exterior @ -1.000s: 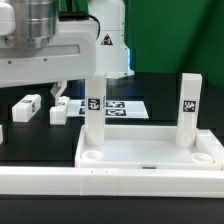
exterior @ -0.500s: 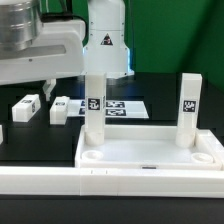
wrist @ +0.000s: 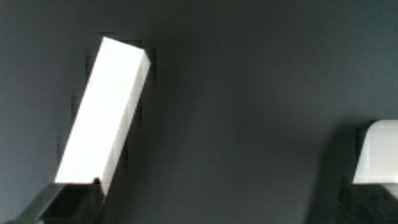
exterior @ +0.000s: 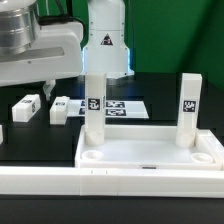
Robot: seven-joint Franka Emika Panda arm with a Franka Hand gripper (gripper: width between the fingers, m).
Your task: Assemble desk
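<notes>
Legs [exterior: 94, 112], square-section white plastic, stand upright in rimmed tray top [exterior: 150, 152].

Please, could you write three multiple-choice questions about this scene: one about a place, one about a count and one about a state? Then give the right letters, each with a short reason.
1. Where do the two loose legs lie?
A. inside the desk top
B. on the black table, to the exterior view's left of the desk top
C. stacked one on the other

2. How many upright legs stand in the desk top?
A. one
B. two
C. four

3. In what state are the two near corner sockets?
A. both empty
B. both filled with a leg
C. one filled, one empty

Answers:
1 B: both lie flat on the table, apart from the desk top.
2 B: one stands at each far corner.
3 A: both show as open round hollows.
</notes>
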